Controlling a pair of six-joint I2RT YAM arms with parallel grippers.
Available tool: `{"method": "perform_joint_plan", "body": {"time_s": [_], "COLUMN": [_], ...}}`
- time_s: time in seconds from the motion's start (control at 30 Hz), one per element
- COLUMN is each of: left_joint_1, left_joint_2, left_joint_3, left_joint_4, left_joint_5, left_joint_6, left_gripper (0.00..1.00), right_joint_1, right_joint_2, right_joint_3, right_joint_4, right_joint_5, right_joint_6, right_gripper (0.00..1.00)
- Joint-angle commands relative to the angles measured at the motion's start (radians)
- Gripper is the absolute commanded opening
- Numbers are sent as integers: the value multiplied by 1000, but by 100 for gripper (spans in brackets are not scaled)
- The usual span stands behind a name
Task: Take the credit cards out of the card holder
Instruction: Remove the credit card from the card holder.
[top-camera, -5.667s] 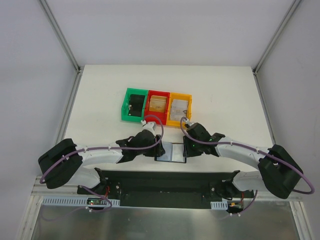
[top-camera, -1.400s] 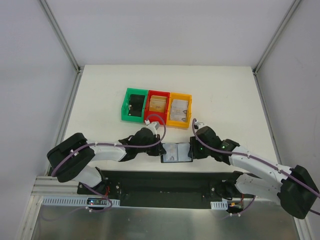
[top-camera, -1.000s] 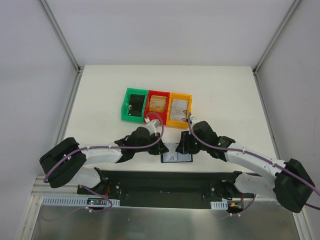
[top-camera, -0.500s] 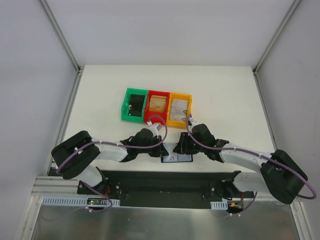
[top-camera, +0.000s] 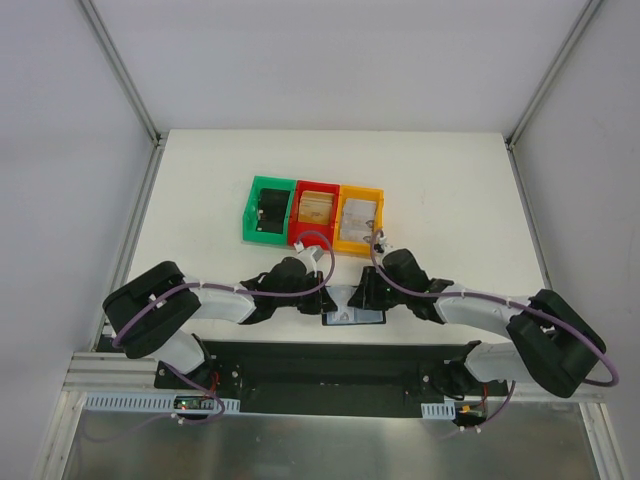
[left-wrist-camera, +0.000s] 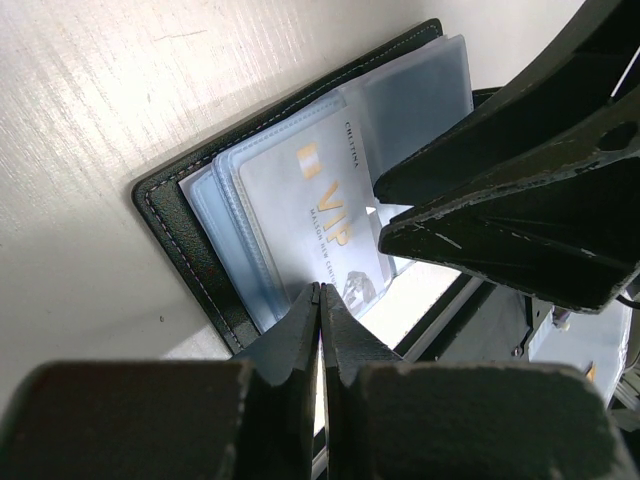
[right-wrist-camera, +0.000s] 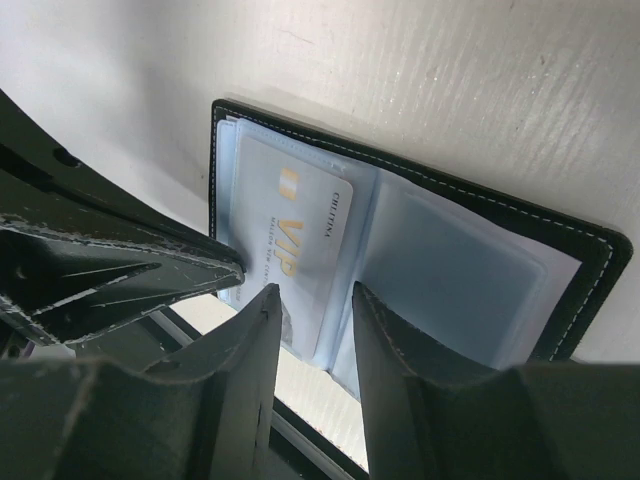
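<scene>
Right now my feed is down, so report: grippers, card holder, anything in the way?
Left gripper shut at the card holder's edge. Right gripper open over the VIP card. Card in its sleeve. Grippers crowd each other.

Three plastic bins are set in a row, touching side by side, towards the middle of the white table (top-camera: 200, 200): a green bin (top-camera: 272, 181) is placed on the left, a red bin (top-camera: 318, 184) in the middle and a yellow bin (top-camera: 362, 188) on the right. A chunky black object (top-camera: 270, 210) is held in the green bin. The table is enclosed by white walls (top-camera: 330, 60), and slanted aluminium posts (top-camera: 122, 70) are seen at its far corners.
</scene>
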Motion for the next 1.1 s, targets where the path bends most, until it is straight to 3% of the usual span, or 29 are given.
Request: {"method": "perform_joint_plan", "body": {"time_s": [0.0,0.7,0.83,1.07], "left_joint_1": [9,10,9,9], "left_joint_2": [9,-137,-120,-60], "left_joint_3": [12,-26,-12,-6], "left_joint_4": [-53,-13,-70,-93], "left_joint_5": [-40,-53,-87,-110], "left_joint_6": [3,25,32,25], "left_gripper": [0,6,0,0], "right_joint_1": [-6,-32,-49,-66], "right_joint_2": [10,21,17,13], "right_joint_3": [-19,-58,-85,-130], "right_joint_4": [52,139,200,313], "right_joint_5": [-22,-71,-96,-125], "right_joint_6": [8,32,76,143], "right_gripper": [37,32,35,36]}}
